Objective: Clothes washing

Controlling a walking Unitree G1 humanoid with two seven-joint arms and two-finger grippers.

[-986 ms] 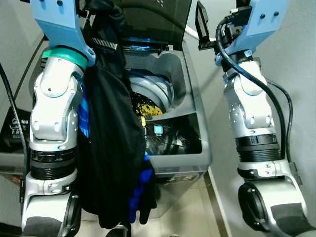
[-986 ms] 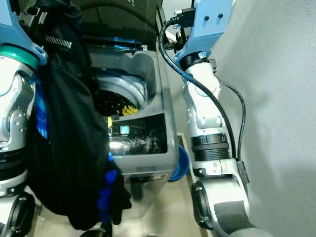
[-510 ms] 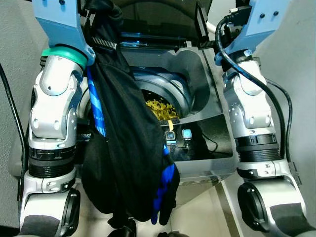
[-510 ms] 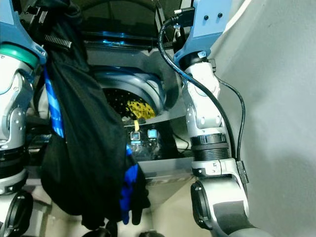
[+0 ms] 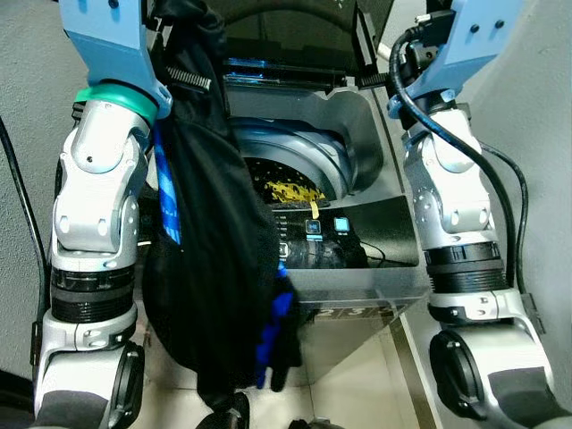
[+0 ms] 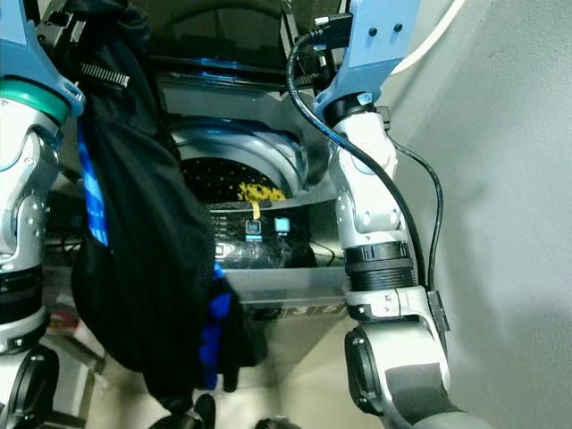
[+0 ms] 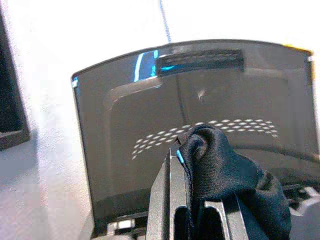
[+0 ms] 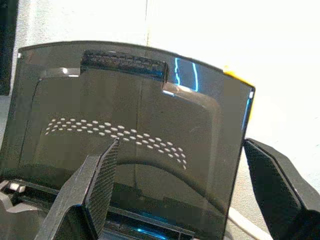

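Observation:
A black garment with blue stripes (image 5: pixel 214 268) hangs from my raised left gripper (image 7: pixel 192 192), which is shut on a bunched fold of it. The cloth drapes down in front of the left side of the grey top-loading washing machine (image 5: pixel 366 290). The machine's dark lid (image 8: pixel 125 135) stands open. Its drum (image 5: pixel 268 170) shows something yellow (image 5: pixel 290 190) inside. My right gripper (image 8: pixel 181 145) is held high by the lid's right side, open, with nothing between its fingers.
The control panel (image 5: pixel 326 225) at the machine's front shows lit blue buttons. A grey wall (image 6: pixel 500 179) runs close along the right, with a white hose (image 6: pixel 438 27) at its top. Pale floor tiles (image 5: pixel 357 393) lie below the machine's front.
The camera has shifted, so the machine sits differently in the picture. The hanging garment has swung slightly. Both grippers keep their hold and pose.

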